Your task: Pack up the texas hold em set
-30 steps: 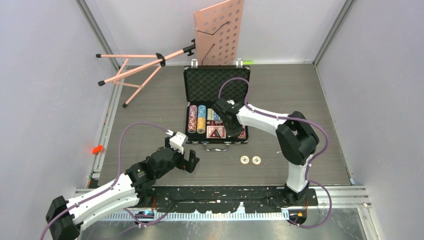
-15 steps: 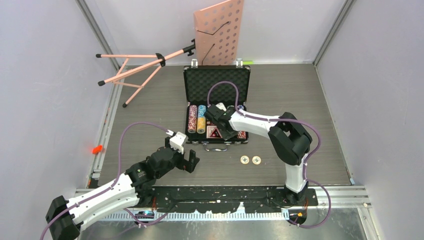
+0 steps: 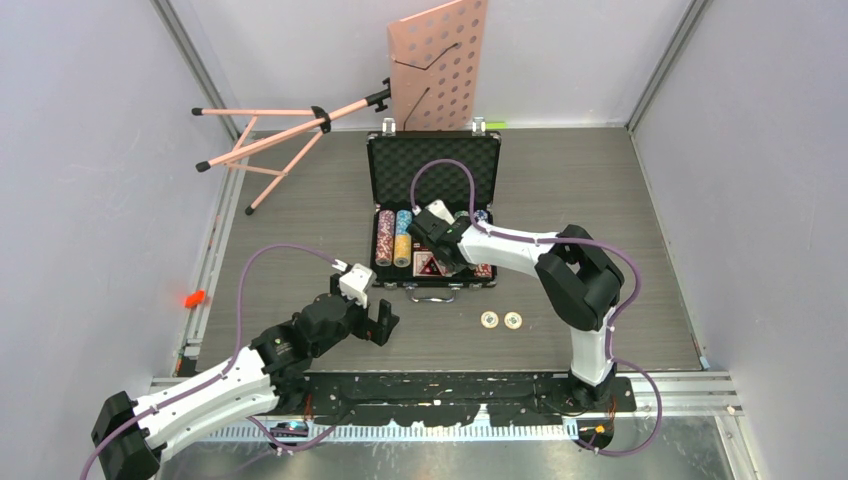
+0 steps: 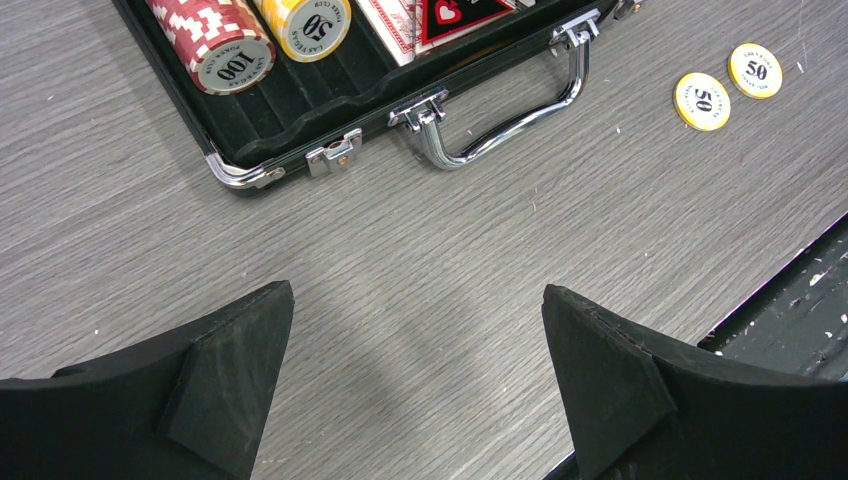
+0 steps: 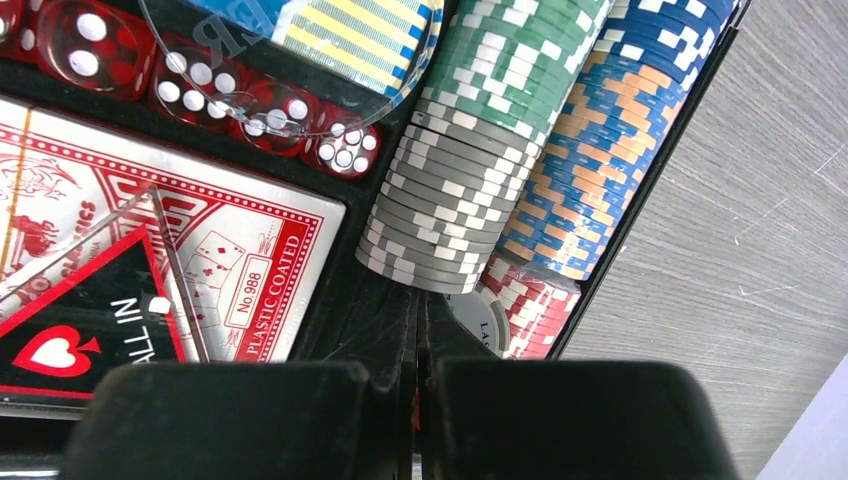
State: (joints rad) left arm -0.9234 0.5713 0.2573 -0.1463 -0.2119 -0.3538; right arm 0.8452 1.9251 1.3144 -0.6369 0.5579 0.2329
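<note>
The black briefcase point(image 3: 433, 165) lies open mid-table, foam lid at the back, silver handle point(image 4: 510, 125) toward me. Rows of poker chips point(image 3: 393, 237) fill its tray. My right gripper point(image 3: 448, 262) is low inside the case, shut with nothing between its fingers point(image 5: 420, 310), just near the grey chip stack point(image 5: 440, 215), beside the card deck point(image 5: 230, 260) and red dice point(image 5: 200, 85). Two yellow chips point(image 3: 489, 319) point(image 3: 513, 320) lie loose on the table in front of the case. My left gripper point(image 3: 383, 322) hovers open over bare table point(image 4: 415, 290), near-left of the handle.
A pink music stand point(image 3: 437, 62) leans at the back wall, its tripod legs point(image 3: 270, 140) lying across the far left. A small orange object point(image 3: 194, 297) sits at the left edge. The black mounting rail point(image 3: 450, 385) runs along the near edge.
My right gripper has turned and shifted a little inside the case, staying near the cards. The left arm has stayed still.
</note>
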